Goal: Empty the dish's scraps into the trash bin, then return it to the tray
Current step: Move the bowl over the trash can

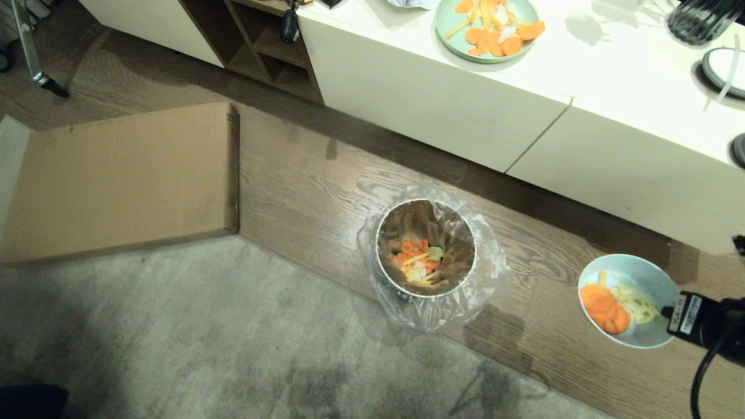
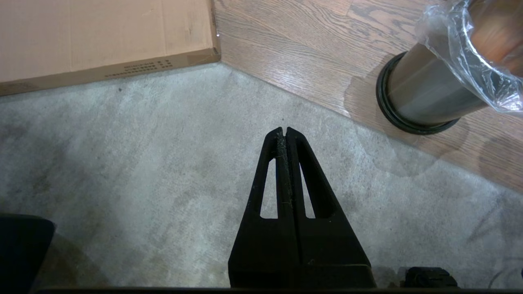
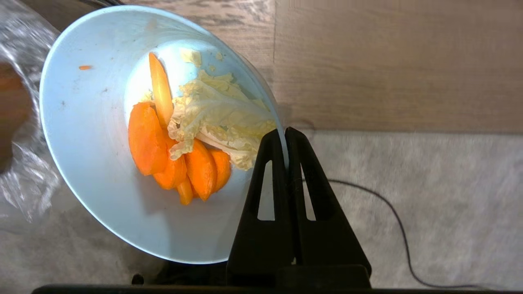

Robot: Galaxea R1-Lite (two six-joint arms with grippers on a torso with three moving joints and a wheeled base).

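- The right gripper [image 3: 286,134] is pinching the rim of the dish [image 1: 631,299], one finger inside the wall and one outside, jaws pressed tight on the thin edge.
- The dish is hanging in the air over the wood floor [image 1: 326,180], to the right of the bin [image 1: 425,248] and well apart from it, tilting so its opening is facing partly toward the bin.
- The scraps [image 3: 179,151] are lying inside the dish: orange carrot slices bunched on the lower side and a pale crinkled cabbage leaf [image 3: 220,118] resting against them, near the gripped rim.
- The left gripper [image 2: 284,130] is hanging over the grey carpet [image 2: 122,163], jaws pressed together with nothing between them, away from the bin.
- The bin is standing upright on the wood floor just beside the carpet edge, its clear liner [image 1: 495,262] folding out over the rim.
- Carrot and pale vegetable pieces [image 1: 419,259] are already lying at the bottom of the bin.
- A flat cardboard box [image 1: 122,180] is lying on the floor to the left of the bin, well apart from it.
- Farther back, a white counter [image 1: 611,81] is running across the view, carrying a green plate [image 1: 454,29] with carrot slices on it.
- The tray is showing in none of the views.
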